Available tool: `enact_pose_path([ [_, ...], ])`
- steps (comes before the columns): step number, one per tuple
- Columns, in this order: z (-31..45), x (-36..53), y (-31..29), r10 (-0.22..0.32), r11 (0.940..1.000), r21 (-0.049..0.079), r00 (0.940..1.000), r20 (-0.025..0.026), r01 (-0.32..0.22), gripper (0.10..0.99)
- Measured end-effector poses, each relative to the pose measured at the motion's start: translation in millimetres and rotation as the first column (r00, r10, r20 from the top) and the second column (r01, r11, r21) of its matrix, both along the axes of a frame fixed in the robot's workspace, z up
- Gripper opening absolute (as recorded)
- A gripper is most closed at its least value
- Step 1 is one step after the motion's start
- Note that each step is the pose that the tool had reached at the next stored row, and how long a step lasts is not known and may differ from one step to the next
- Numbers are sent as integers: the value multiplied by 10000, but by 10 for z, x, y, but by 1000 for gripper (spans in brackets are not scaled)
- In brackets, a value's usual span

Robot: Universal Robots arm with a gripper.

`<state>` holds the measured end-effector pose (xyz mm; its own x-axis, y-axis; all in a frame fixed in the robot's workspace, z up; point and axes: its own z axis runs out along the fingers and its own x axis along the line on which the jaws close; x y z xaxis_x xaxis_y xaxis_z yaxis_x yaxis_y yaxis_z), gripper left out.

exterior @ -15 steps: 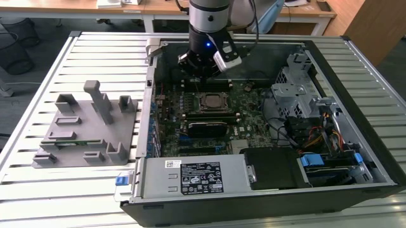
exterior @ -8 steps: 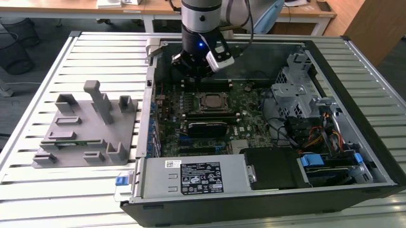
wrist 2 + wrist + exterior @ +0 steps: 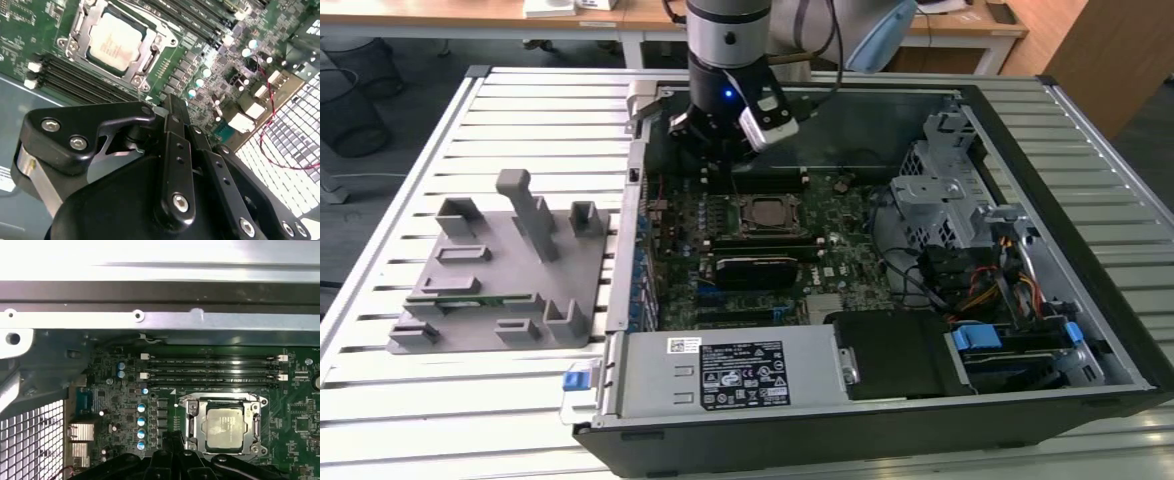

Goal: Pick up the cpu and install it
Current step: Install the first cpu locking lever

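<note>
We find the tool [image 3: 172, 112] hanging low inside the open computer case [image 3: 1067, 120], its two black fingers [image 3: 175, 150] pressed together with nothing between them — closed and empty, as far as the second wrist view shows. Just beyond the fingertips lies the green motherboard [image 3: 854, 215], and on it the cpu [image 3: 225, 427], silvery top up, sits flat inside the metal socket frame [image 3: 192, 422]; in both wrist views it reads as seated in the socket, not carried. In the exterior view the cpu [image 3: 763, 213] lies a little nearer the camera than the tool [image 3: 718, 165], close by and lower, so the chip is just ahead of and beneath the fingertips, not directly under them. Being square, it offers no long axis to line up on; its edges run parallel with the black memory slots [image 3: 212, 367] beside the socket. Farther out, on the slatted tabletop [image 3: 454, 400] at the exterior view's left, the grey plastic fixture [image 3: 507, 270] stands well apart from the case.
</note>
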<state>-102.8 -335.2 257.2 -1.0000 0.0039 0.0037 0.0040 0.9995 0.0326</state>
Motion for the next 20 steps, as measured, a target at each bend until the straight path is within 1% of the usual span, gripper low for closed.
enact_pose_path([
  [2, -1, -15, 22, 1, 10000, 0, 10000, 0, -1, 106],
  [9, -8, -44, 134, 1, 10000, 1, 10000, 1, -1, 106],
  [11, -8, -46, 152, 9, 10000, -1, 10000, 0, -9, 106],
  [17, -8, -42, 230, 50, 10000, 1, 10000, 5, -50, 106],
  [20, -8, -10, 244, 72, 10000, 1, 10000, 4, -72, 106],
])
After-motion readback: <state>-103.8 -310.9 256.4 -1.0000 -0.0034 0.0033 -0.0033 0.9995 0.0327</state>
